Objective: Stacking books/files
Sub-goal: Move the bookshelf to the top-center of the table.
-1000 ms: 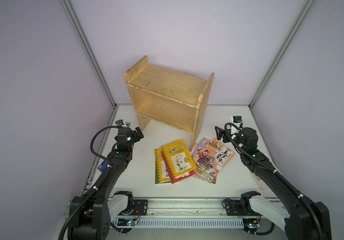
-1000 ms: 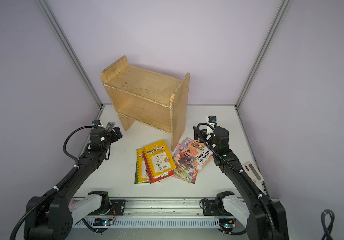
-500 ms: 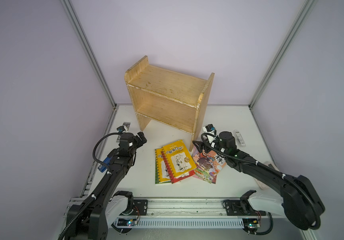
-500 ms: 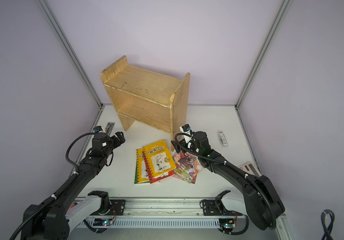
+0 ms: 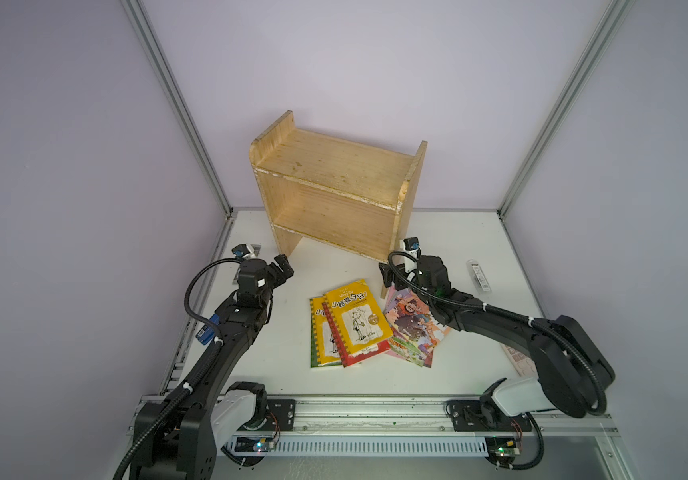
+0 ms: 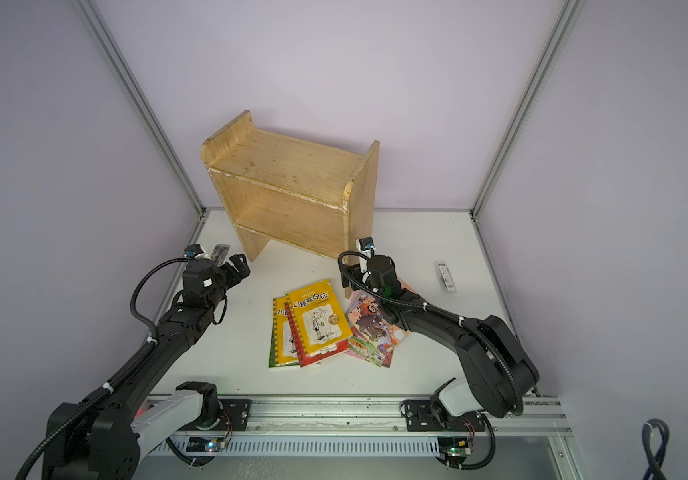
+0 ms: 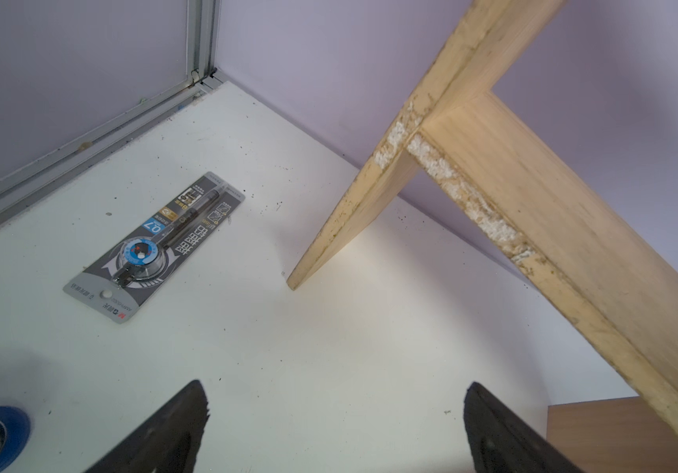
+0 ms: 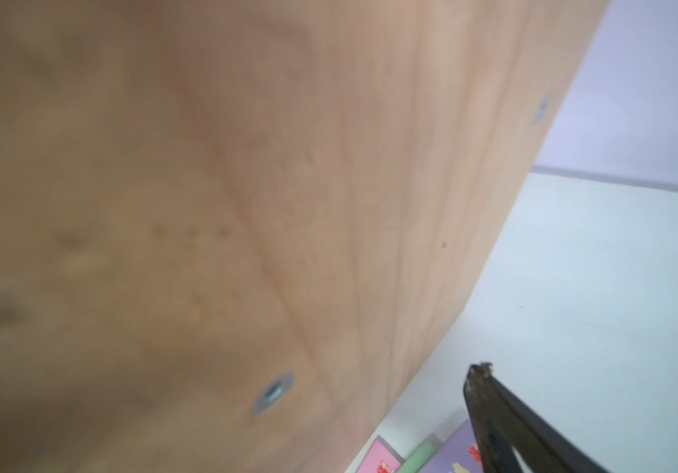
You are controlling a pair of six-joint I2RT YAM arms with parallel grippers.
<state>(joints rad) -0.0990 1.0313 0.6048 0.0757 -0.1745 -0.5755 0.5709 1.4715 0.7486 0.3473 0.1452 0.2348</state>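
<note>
three sketch-cover books, at least three cartoon books, one shelf.

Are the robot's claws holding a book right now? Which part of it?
Nothing is held. The left claw hangs open over the bare table. The right claw is open beside the wooden shelf, near the cartoon books.

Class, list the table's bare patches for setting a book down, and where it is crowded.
Bare: between left gripper and yellow book; along the front rail; back corner beside the shelf. Crowded: right gripper and cartoon books at shelf's foot.
</note>
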